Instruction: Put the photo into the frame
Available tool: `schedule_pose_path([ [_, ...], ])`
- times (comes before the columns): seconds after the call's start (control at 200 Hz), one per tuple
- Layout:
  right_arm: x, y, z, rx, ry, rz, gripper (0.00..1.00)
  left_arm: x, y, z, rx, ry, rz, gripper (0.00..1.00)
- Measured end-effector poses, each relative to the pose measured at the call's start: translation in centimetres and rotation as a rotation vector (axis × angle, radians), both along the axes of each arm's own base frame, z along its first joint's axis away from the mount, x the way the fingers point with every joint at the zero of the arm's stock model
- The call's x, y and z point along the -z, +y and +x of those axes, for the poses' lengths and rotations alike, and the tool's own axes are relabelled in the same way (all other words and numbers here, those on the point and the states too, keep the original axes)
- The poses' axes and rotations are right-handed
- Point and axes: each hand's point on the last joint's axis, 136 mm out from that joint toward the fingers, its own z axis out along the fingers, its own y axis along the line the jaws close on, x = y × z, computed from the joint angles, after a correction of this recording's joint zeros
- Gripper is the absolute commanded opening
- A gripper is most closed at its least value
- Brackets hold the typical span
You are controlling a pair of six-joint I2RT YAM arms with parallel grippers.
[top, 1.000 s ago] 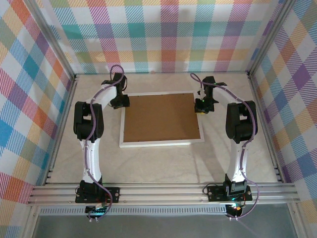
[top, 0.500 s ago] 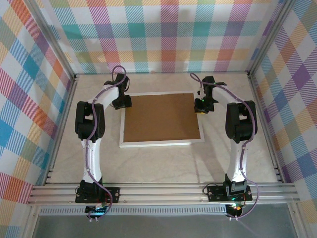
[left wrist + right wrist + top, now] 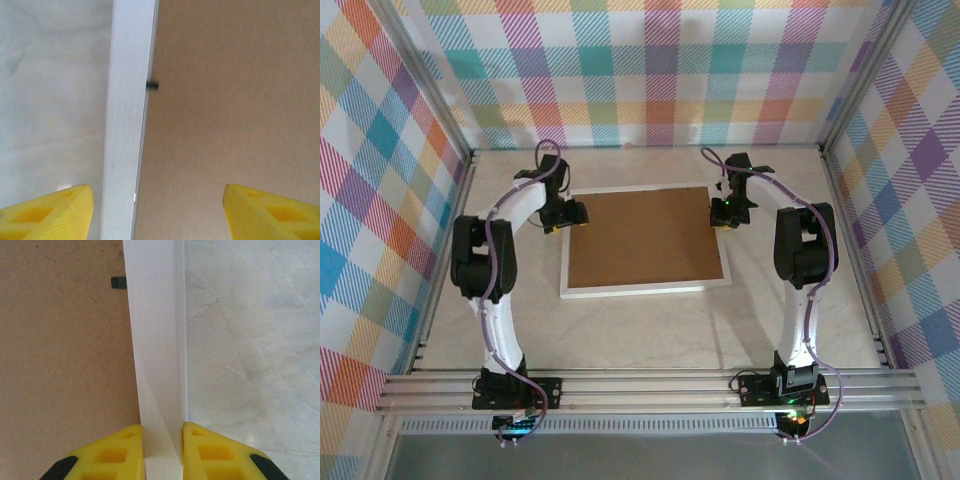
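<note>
The frame [image 3: 640,290] lies face down mid-table, white border around a brown backing board [image 3: 645,235]. The photo is hidden. My left gripper [image 3: 568,213] hovers at the frame's left border near the far corner. In the left wrist view its jaws [image 3: 157,200] stand open, one yellow finger [image 3: 55,210] over the table and the other over the board, straddling the border [image 3: 127,125]. My right gripper [image 3: 725,215] is shut on the frame's right border [image 3: 155,340], its yellow fingertips [image 3: 163,440] pinching the white moulding from both sides.
Small black tabs [image 3: 152,85] [image 3: 118,283] sit at the board's edges. Pale marble tabletop [image 3: 640,330] surrounds the frame. Checked walls with metal posts close the left, right and far sides; an aluminium rail [image 3: 650,385] runs along the near edge.
My left gripper has opened wide and shifted slightly toward the near side over the frame's left border, its elbow swinging outward. The right gripper keeps its hold and has not moved.
</note>
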Motion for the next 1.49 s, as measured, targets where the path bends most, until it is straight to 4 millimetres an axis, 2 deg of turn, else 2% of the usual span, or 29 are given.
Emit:
schedule_pose_path([
  [0.165,0.0,0.0,0.0,0.002,-0.006,-0.001,0.20,-1.3,1.7,-3.9,-0.041,-0.002,-0.017,0.69],
  [0.405,0.0,0.0,0.0,0.009,-0.009,-0.003,0.21,0.5,2.7,-10.3,-0.048,0.113,-0.007,0.68],
  [0.505,0.0,0.0,0.0,0.010,-0.012,-0.003,0.21,1.1,2.8,-11.5,-0.043,0.144,-0.004,0.68],
  [0.69,0.0,0.0,0.0,0.009,-0.015,-0.001,0.21,1.7,2.9,-12.1,-0.040,0.164,-0.002,0.68],
  [1.495,-0.1,0.1,0.0,0.013,-0.017,0.000,0.21,3.7,1.5,-11.5,-0.043,0.196,-0.078,0.66],
])
